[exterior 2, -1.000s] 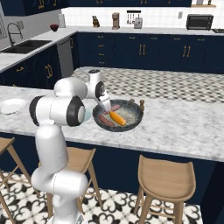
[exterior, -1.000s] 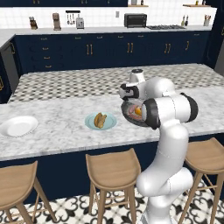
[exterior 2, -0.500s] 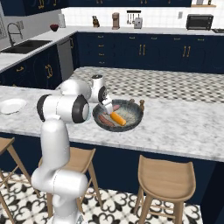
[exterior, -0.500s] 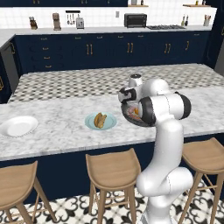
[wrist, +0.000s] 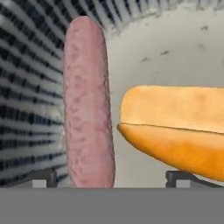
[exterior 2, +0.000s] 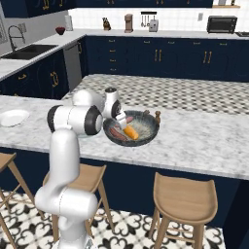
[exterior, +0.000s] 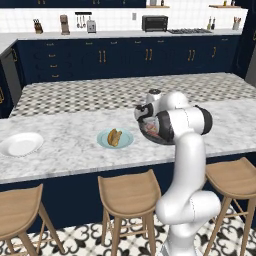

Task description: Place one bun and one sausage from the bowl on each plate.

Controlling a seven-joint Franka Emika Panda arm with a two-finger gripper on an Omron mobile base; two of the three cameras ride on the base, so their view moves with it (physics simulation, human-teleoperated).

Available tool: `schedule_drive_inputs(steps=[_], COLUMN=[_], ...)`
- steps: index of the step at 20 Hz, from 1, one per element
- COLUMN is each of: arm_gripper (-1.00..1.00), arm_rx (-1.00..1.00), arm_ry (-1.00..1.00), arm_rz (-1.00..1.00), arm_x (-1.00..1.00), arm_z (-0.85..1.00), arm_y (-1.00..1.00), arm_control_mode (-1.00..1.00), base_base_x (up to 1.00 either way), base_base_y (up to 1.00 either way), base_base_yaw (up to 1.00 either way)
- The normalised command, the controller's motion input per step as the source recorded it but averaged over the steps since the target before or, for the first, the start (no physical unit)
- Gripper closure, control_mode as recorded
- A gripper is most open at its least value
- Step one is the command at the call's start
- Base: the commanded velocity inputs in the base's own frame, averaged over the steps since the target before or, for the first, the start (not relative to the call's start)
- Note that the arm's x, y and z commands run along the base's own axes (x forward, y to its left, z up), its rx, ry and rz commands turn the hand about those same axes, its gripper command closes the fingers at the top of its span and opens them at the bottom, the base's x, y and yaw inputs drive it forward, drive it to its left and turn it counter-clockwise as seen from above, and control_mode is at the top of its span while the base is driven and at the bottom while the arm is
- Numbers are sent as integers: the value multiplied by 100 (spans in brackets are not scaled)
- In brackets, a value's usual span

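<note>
While the fingers (wrist: 112,179) stand apart and empty, their two dark tips low in the hand view, the sausage (wrist: 87,103) lies just above the one tip and the bun (wrist: 175,127) reaches over toward the other. Both lie in the bowl (exterior 2: 146,133), whose ribbed wall rises just beyond the sausage.

To judge by this, the step in hand is a grasp on the sausage, and it wants care: the piece lies off the midline between the tips (nearer one finger than the other), so the hand should shift sideways until the tips straddle it across its narrow width, then descend. The bun's rounded end lies very close beside the sausage, so a tip may nudge it.

Away from the bowl along the counter (exterior: 70,150), the light blue plate (exterior: 104,141) already carries food, while the white plate (exterior: 20,144), farther still from the bowl, lies bare.
</note>
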Motion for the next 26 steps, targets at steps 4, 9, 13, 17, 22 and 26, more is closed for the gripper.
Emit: schedule_drive_inputs(steps=[4, 9, 13, 17, 22, 26], arm_gripper=[-100, -100, -100, -100, -100, -100], arm_rx=[4, 4, 0, 2, 1, 3], arm_ry=[0, 0, 0, 0, 4, 9], arm_rz=[0, 0, 0, 0, 0, 0], arm_x=[44, 14, -8, -1, -29, -44], arm_z=[-5, -23, -57, -70, -89, -100], arm_y=[-9, -22, -35, -29, -40, -48], arm_control_mode=[-100, -100, -100, -100, -100, -100], base_base_x=[0, 0, 0, 0, 0, 0], base_base_y=[0, 0, 0, 0, 0, 0], base_base_yaw=[0, 0, 0, 0, 0, 0])
